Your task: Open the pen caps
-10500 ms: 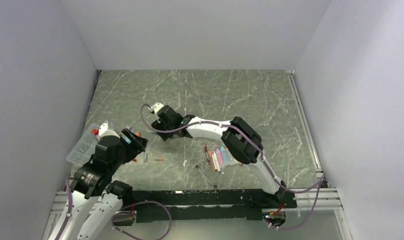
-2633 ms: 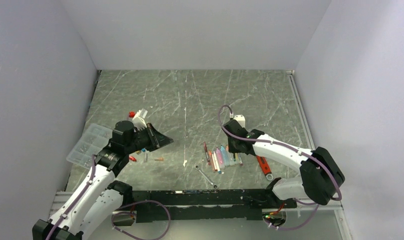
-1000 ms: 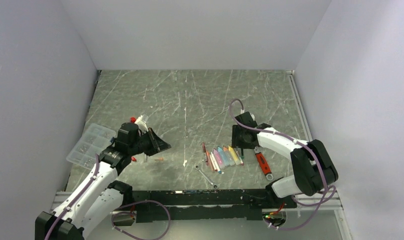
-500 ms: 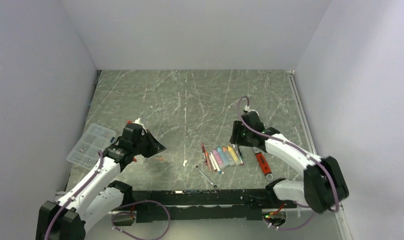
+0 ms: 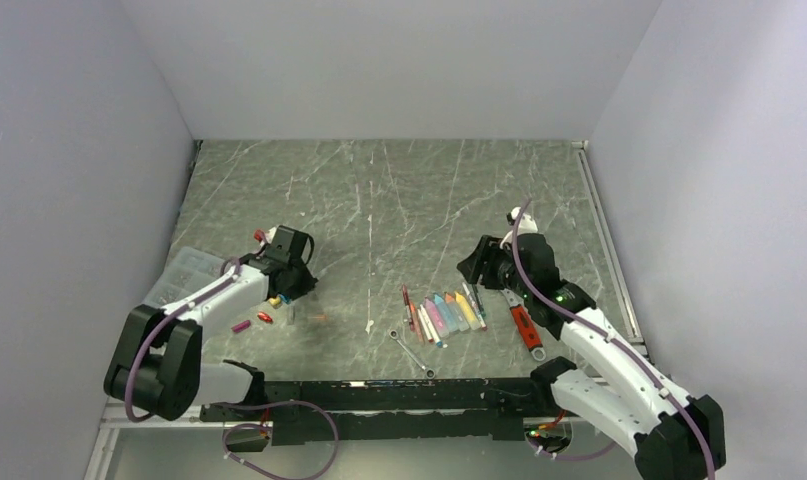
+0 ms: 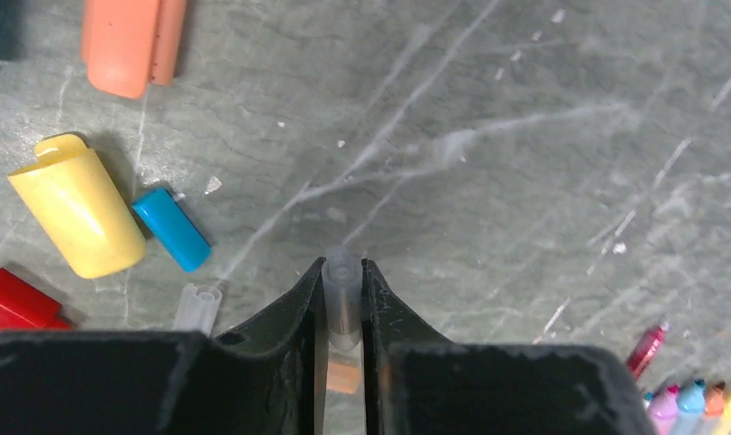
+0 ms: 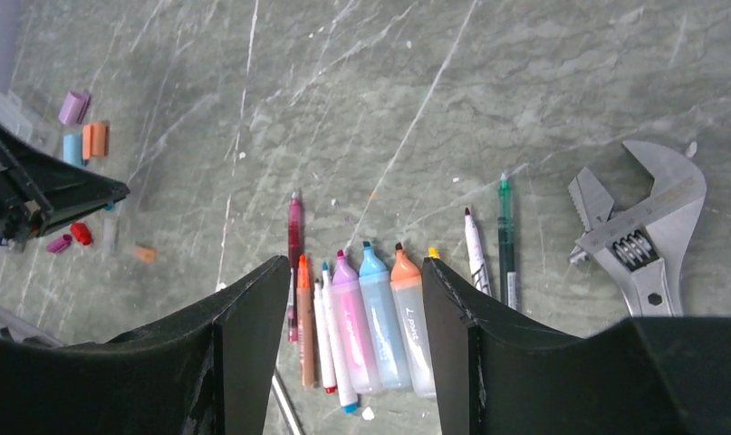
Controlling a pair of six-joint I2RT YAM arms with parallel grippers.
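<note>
- Half a second on, my left arm has folded in. Its elbow has moved in from the near-left corner and the wrist lies low over the counter [image 5: 379, 190], beside the clear plastic box [image 5: 184, 272].
- My right arm has swung its elbow out to the near right. The wrist has pulled back and sits right of the row of pens [image 5: 444, 313].
- Left jaws: clenched on a clear cap [image 6: 343, 292], which is pinched between the fingertips with its open end pointing outward. I cannot tell whether it touches the counter.
- A small orange piece [image 6: 343, 373] shows through the gap behind the clear cap.
- Left of the left jaws lie a second clear cap [image 6: 198, 308], a blue cap [image 6: 171, 228], a yellow cap [image 6: 76, 213] just beside the blue one, and a red cap [image 6: 13, 304]. An orange cap [image 6: 130, 41] lies farther out.
- Right jaws: released and spread wide, holding nothing. The fingers [image 7: 244, 344] are tilted down toward the pens.
- In the right wrist view the purple, blue and orange highlighters [image 7: 375, 308] lie between the two fingers, coloured tips showing, with thin markers on either side.
- The adjustable wrench [image 7: 647, 227] lies right of the pens, apart from them. The silver spanner [image 5: 411, 350] lies near their near-left end.
- The loose caps lie well left of the right jaws, clustered by the left jaws.
</note>
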